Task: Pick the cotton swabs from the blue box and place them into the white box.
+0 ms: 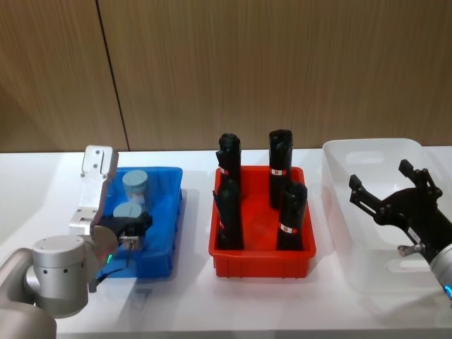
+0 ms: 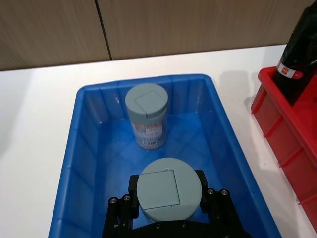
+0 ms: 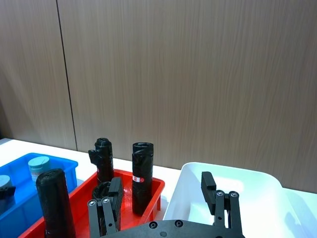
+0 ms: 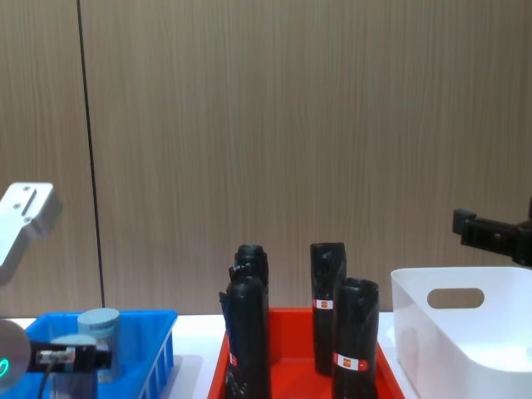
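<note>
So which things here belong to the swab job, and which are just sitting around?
Job: near swab tub, gripped by left end effector; far swab tub; blue box; white box.
Lying about: red bin; black rolls; right end effector, open above white box.

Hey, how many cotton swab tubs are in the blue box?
2. The far tub stands toward the blue box's far end; the near tub sits clamped in the left gripper. None seems hidden. The right gripper hangs open over the white box.

Labels (image 1: 288,228) on black rolls (image 1: 280,152) and cotton swabs (image 2: 147,104) are illegible.
</note>
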{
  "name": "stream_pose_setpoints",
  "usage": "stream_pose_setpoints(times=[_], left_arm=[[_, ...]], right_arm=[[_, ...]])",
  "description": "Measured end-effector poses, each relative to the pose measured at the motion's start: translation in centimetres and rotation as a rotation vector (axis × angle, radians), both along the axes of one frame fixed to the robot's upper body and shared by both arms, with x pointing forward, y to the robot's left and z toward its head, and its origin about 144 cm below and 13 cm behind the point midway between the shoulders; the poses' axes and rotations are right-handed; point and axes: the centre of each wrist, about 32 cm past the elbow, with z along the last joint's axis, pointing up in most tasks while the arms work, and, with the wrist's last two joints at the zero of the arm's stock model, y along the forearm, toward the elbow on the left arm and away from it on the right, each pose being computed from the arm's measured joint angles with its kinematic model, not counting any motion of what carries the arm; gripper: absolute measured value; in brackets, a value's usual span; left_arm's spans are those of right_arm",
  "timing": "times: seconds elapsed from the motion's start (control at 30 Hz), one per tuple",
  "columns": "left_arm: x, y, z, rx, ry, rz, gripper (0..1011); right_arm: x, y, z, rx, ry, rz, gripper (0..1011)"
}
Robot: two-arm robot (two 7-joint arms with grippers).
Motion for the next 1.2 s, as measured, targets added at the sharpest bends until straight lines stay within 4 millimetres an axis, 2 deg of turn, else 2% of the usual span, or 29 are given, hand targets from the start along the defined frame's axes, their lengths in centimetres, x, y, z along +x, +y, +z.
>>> stream_pose_setpoints(times=[0.57,0.77,1.2], left_arm=[[-0.8,-1.5,3.4,0.069,-0.17,-0.114,669],[-1.2,-2.0,5.1,0.098,-0.226,-0.203,669],[-1.7,-2.2,7.1,0.088,-0.26,-0.378,668]], right_arm=[[0.0,0.0,0.0,0.0,0.0,0.0,1002],[0.0,0.0,0.0,0.0,0.0,0.0,1002],[0.0,0.0,0.0,0.0,0.0,0.0,1002]])
